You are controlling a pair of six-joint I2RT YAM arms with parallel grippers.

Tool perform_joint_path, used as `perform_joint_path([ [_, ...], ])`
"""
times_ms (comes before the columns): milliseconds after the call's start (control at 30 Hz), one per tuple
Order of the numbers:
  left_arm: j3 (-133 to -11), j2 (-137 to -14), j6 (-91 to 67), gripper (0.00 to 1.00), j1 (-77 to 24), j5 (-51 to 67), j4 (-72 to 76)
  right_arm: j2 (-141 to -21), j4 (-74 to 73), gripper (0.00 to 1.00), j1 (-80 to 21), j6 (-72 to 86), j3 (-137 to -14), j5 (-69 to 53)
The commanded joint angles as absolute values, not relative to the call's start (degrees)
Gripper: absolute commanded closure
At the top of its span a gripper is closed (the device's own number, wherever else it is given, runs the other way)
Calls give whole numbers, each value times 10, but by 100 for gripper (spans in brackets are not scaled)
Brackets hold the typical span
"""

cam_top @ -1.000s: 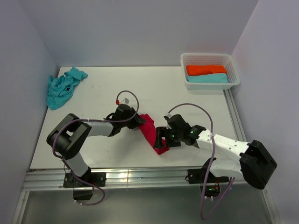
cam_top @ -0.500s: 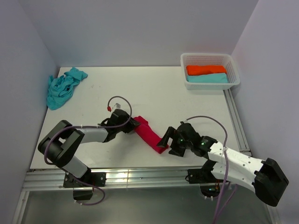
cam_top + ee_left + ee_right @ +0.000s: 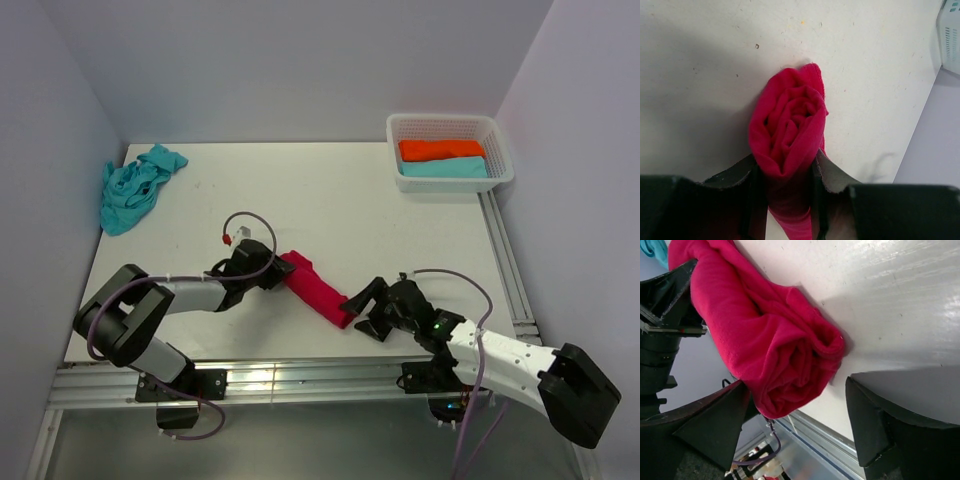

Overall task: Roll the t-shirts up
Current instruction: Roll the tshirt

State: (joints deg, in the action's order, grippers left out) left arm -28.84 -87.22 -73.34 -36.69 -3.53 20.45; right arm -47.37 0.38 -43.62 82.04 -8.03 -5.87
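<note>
Between the left fingers point(image 3: 826, 174), the near end of the rolled red t-shirt point(image 3: 790, 130) is being clamped, the two of them pressing against its sides with the spiral of cloth bulging out past their tips. At the opposite end of the roll, the right fingers point(image 3: 722, 417) are standing wide apart and gripping nothing; the roll's end is lying in the gap between them, close against one and apart from the other. On the worktop point(image 3: 350, 200), the t-shirt is stretching as a tight tube slantwise between the two arms, near the front edge. Further out, a crumpled turquoise t-shirt point(image 3: 135, 188) is lying at the far left corner. At the far right corner, a white basket point(image 3: 440, 119) is holding a folded orange t-shirt point(image 3: 441, 148) and, just beside it on the near side, a folded turquoise t-shirt point(image 3: 444, 168).
</note>
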Motion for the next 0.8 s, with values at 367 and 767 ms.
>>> perform_joint_path([
  [367,-267,-855,-737,100,-367,-52,156,-569,97,43,-460,805,-82,20],
  [767,-248,-806,-706,70,-363,-36,164,-621,6,100,-416,709,-156,-32],
])
